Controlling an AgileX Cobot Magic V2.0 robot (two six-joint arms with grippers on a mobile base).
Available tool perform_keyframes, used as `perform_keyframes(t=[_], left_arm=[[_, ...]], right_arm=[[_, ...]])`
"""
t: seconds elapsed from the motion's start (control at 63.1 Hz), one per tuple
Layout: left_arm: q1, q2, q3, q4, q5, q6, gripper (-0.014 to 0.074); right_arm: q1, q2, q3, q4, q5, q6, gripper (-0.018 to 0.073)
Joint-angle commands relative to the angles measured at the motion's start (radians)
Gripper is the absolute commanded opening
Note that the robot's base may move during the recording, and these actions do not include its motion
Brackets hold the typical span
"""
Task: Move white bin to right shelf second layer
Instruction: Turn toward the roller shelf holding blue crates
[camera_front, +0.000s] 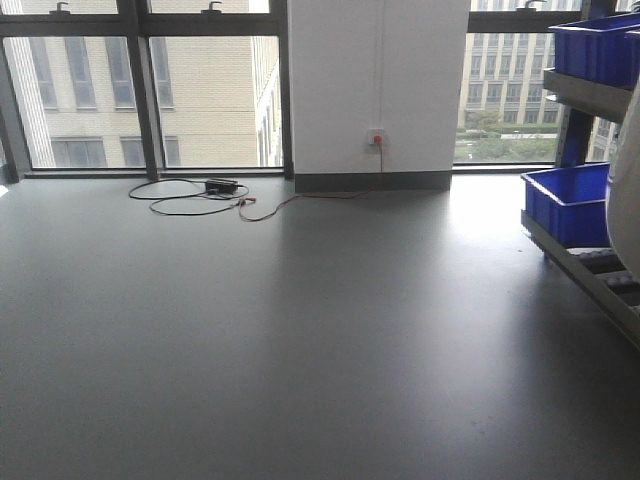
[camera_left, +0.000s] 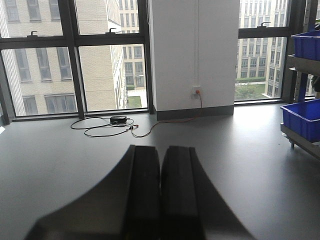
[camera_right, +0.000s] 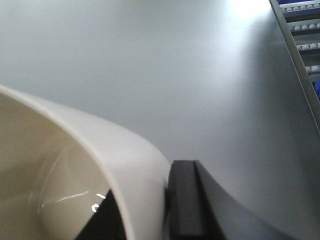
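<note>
White bin (camera_right: 117, 147) in right jaws; roller shelf (camera_right: 301, 28), blue crates (camera_front: 565, 205) nearby

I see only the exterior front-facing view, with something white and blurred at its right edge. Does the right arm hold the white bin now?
Observer: Yes. In the right wrist view the right gripper pinches the cream-white smooth plastic bin by its wall, one of the jaws inside, one outside.
Operator: And the left arm?
Observer: The left gripper is shut and empty.
Operator: Is something inside the bin?
Observer: The part that shows is empty.
</note>
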Motion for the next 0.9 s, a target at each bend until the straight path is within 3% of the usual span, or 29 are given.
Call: perform_keyframes(t=[0.0, 0.887], left_arm=[[-0.002, -0.013, 0.033, -0.005, -0.086, -0.007, 0.0085], [-0.002, -0.013, 0.033, -0.005, -0.086, -0.007, 0.0085]], right_arm=[[-0.005, 0.005, -0.034, 0.002, -0.091, 0.0, 0.0055], [-0.005, 0.005, -0.034, 0.002, -0.091, 0.0, 0.0055]])
